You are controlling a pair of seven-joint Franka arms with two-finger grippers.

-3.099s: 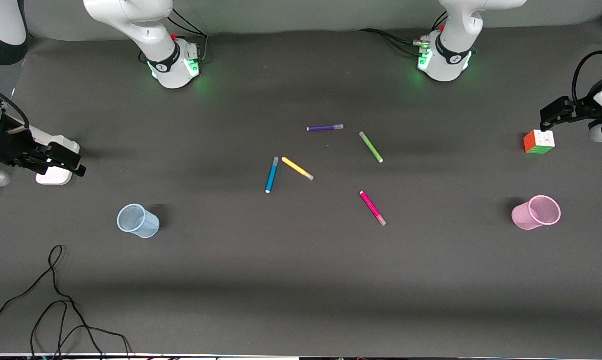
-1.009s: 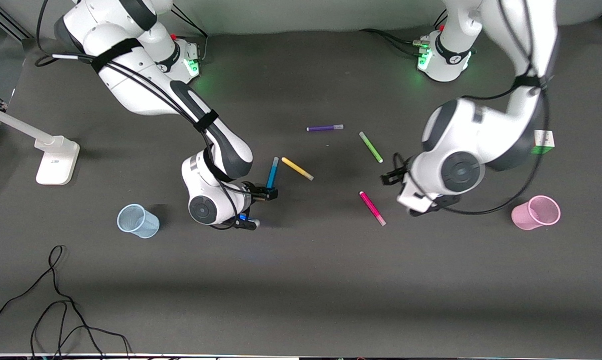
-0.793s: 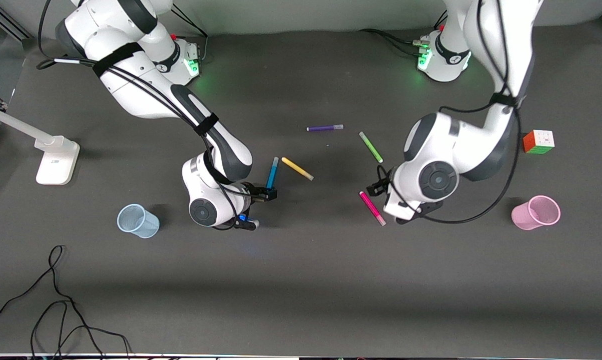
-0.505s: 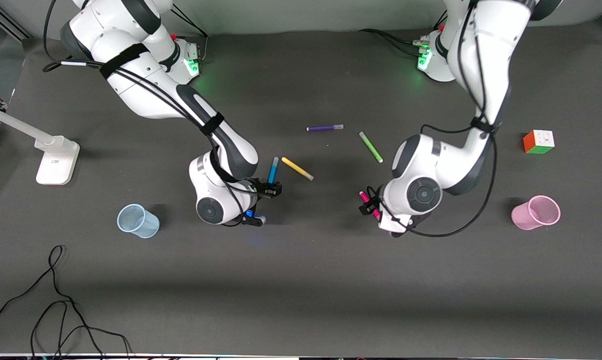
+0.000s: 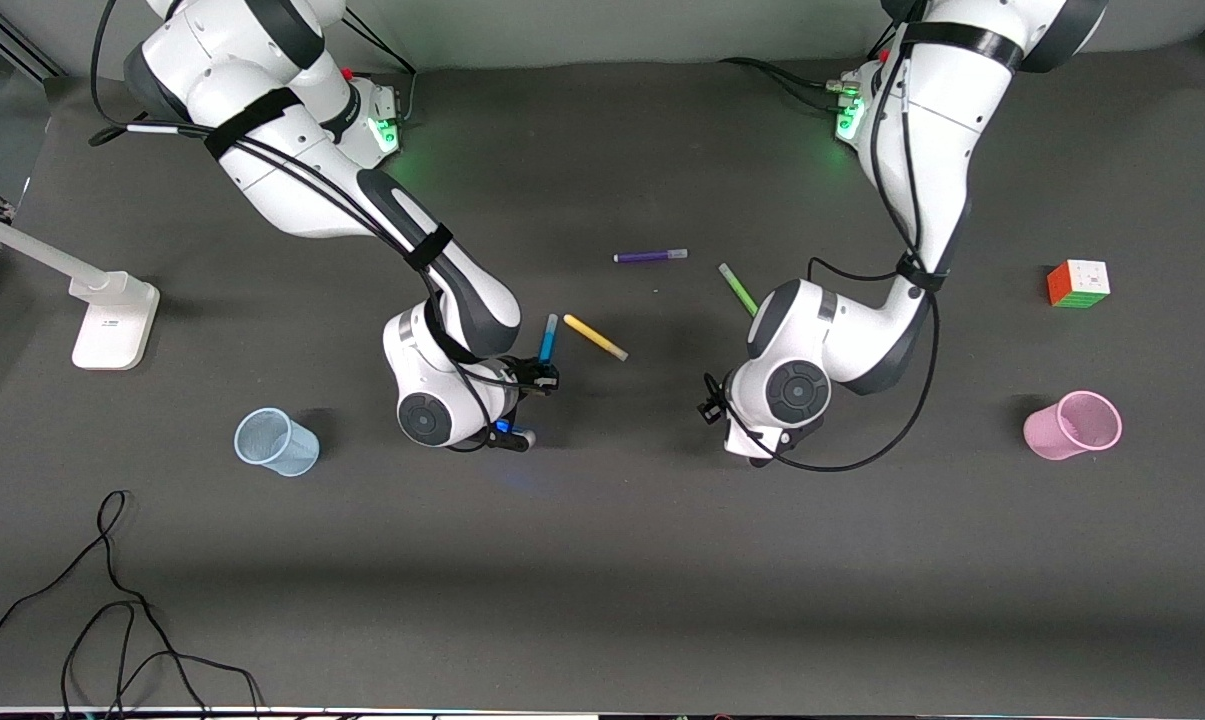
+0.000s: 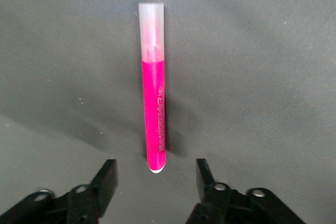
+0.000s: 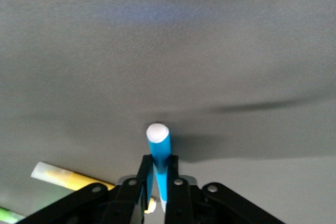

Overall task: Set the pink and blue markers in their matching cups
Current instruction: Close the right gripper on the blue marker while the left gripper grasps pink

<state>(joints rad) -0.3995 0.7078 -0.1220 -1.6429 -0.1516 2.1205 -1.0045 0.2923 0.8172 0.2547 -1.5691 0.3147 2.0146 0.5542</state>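
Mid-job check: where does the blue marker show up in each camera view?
Front view: blue marker shows beside the yellow marker; its lower end is hidden by the right tool.
Right wrist view: blue marker is clamped in that tool.
Left wrist view: not in it.
Shared landmark: the yellow marker.

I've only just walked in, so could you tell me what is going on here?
Two arms are sorting markers into cups. The right claw is shut on the blue marker, beside the yellow marker. The left claw is open over the pink marker, which lies on the table. The blue cup and pink cup hold no markers.
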